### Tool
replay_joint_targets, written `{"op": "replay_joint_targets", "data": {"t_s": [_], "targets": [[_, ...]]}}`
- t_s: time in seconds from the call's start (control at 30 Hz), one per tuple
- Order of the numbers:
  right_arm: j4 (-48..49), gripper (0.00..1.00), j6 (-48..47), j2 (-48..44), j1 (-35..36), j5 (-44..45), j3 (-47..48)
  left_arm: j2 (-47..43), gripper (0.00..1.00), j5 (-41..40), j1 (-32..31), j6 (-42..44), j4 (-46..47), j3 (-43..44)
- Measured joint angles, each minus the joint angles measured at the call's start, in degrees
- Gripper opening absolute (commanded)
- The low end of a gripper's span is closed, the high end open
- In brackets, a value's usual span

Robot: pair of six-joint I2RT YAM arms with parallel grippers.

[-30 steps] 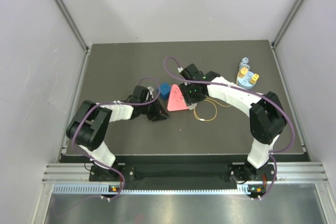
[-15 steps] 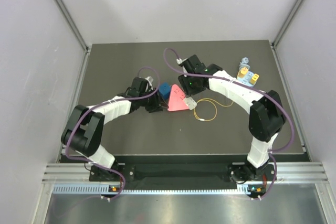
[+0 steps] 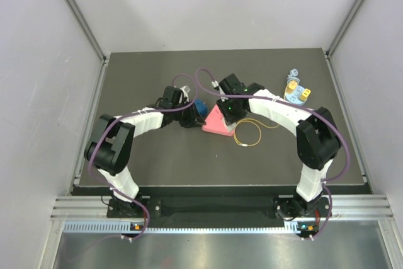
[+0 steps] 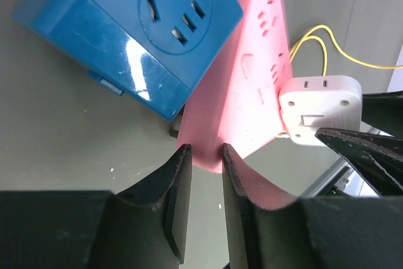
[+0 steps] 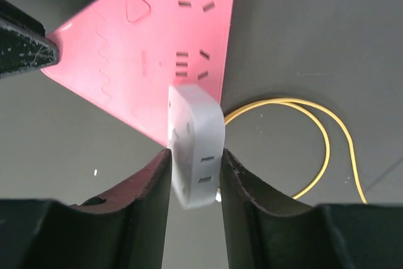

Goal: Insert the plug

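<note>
The plug (image 5: pixel 194 131), a whitish rounded block, is clamped in the right pincer (image 5: pixel 195 159) at the edge of the pink triangular socket strip (image 5: pixel 145 42). Its long axis points toward the strip's slotted face. The left pincer (image 4: pixel 206 155) is closed on a corner of that strip, so only the right arm can drive the plug in. Which face carries the prongs is hard to make out. Whether the yellow cable (image 5: pixel 327 137) looping beside the strip joins the plug cannot be told.
</note>
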Motion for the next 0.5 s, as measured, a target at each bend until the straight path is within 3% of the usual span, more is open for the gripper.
{"op": "replay_joint_targets", "data": {"t_s": [0.3,0.5], "targets": [[0.1,0.24,2.6,0.0,0.1,2.0,-0.3,0.8,0.4,0.8,0.0,-0.3,-1.4,1.1],[0.3,0.2,4.9,0.0,0.1,2.3,-0.3,-2.6,0.48,-5.6,-0.1,0.1,-8.6,3.7]]}}
